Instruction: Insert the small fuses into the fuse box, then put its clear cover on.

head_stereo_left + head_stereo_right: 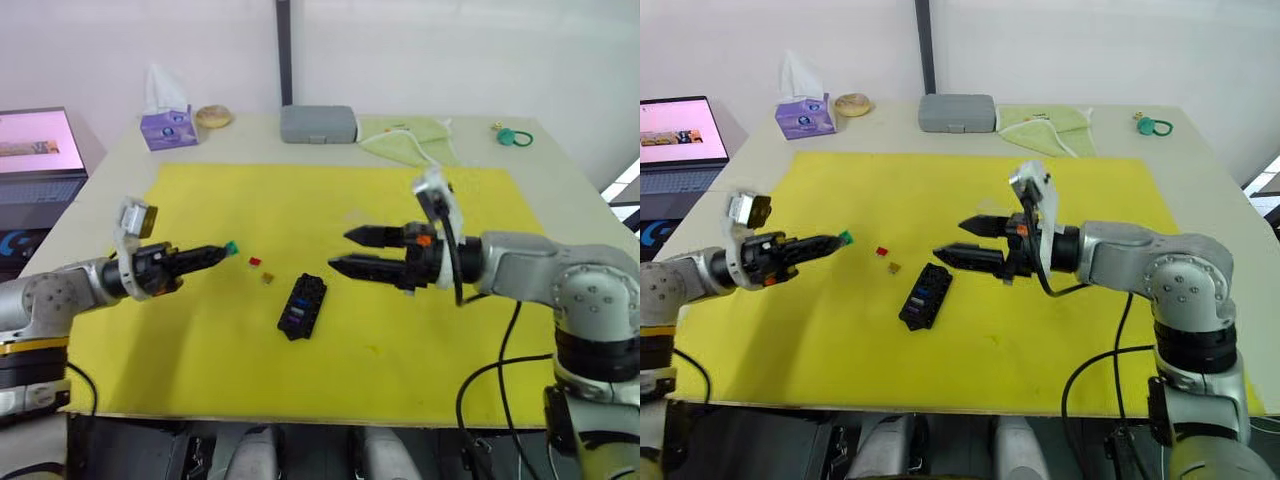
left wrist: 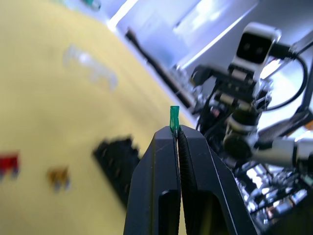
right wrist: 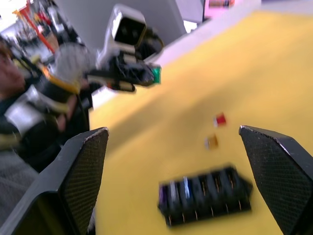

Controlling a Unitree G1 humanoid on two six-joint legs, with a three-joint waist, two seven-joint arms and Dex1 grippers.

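Note:
The black fuse box (image 1: 302, 305) lies on the yellow mat (image 1: 200, 350), with a purple and a bluish fuse seated at one end (image 3: 174, 192). My left gripper (image 1: 222, 250) hovers to the box's left, shut on a green fuse (image 2: 174, 117) that sticks out of its tips. A red fuse (image 1: 255, 261) and an orange fuse (image 1: 267, 277) lie loose on the mat between that gripper and the box. My right gripper (image 1: 338, 250) hangs open just right of and above the box, holding nothing. The clear cover (image 2: 90, 66) shows as a faint blur further back on the mat.
Along the table's back edge stand a purple tissue box (image 1: 167, 127), a grey rounded case (image 1: 318, 124), a green cloth (image 1: 408, 138) and a teal ring (image 1: 515, 137). A laptop (image 1: 38, 150) sits off the table to the left.

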